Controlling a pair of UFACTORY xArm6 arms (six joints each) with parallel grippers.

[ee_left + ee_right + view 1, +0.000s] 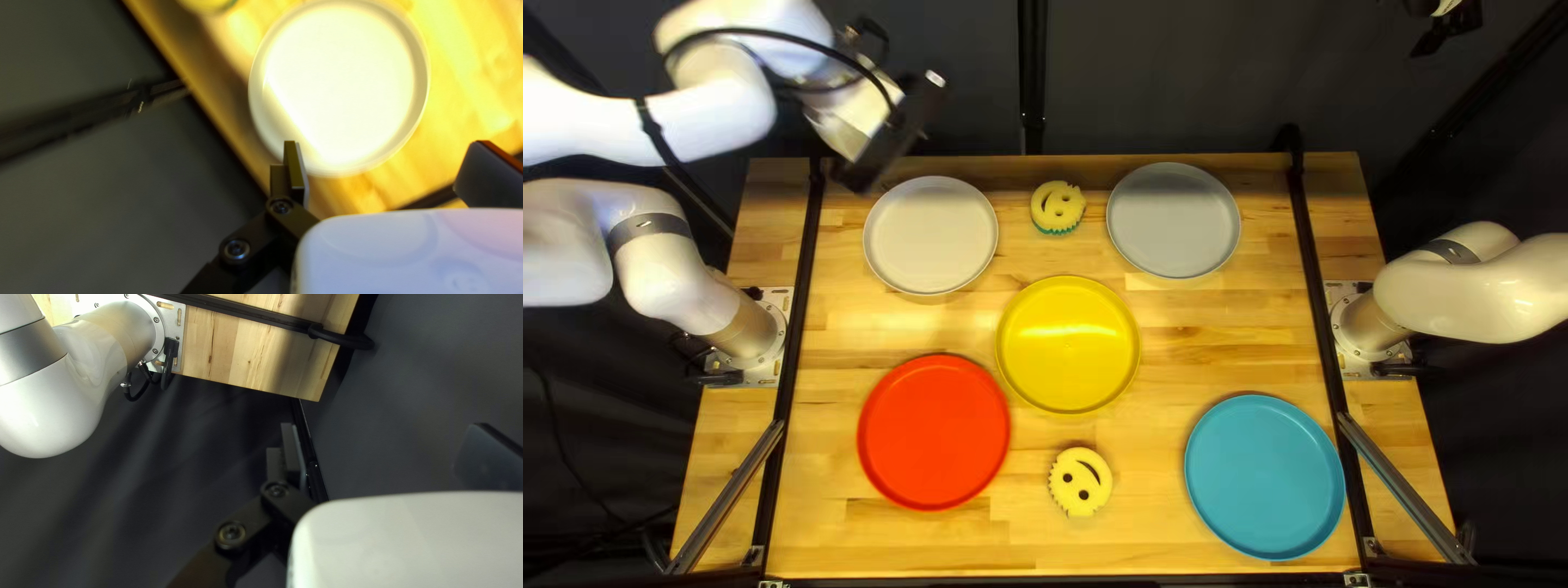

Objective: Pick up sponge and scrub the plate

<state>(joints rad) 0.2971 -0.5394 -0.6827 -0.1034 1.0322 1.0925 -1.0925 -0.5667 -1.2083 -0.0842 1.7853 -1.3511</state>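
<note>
My left gripper (888, 147) hangs above the table's far left part, near the white plate (930, 235). In the left wrist view that gripper (391, 171) is open, the white plate (340, 84) ahead of it and nothing held. One yellow smiley sponge (1058, 207) with a green underside lies between the white and grey plates; part of it (206, 4) shows beyond the white plate in the left wrist view. Another smiley sponge (1080, 481) lies below the yellow plate (1067, 344). My right gripper (1446, 31) is partly visible beyond the far edge; its wrist view shows the gripper (389, 454) open, holding nothing.
A grey plate (1174, 220) sits at the far side, a red plate (933, 432) nearer on the left and a blue plate (1264, 476) at the near right. Black rails (1321, 316) run along both sides of the table. My right arm's base (155, 326) shows in the right wrist view.
</note>
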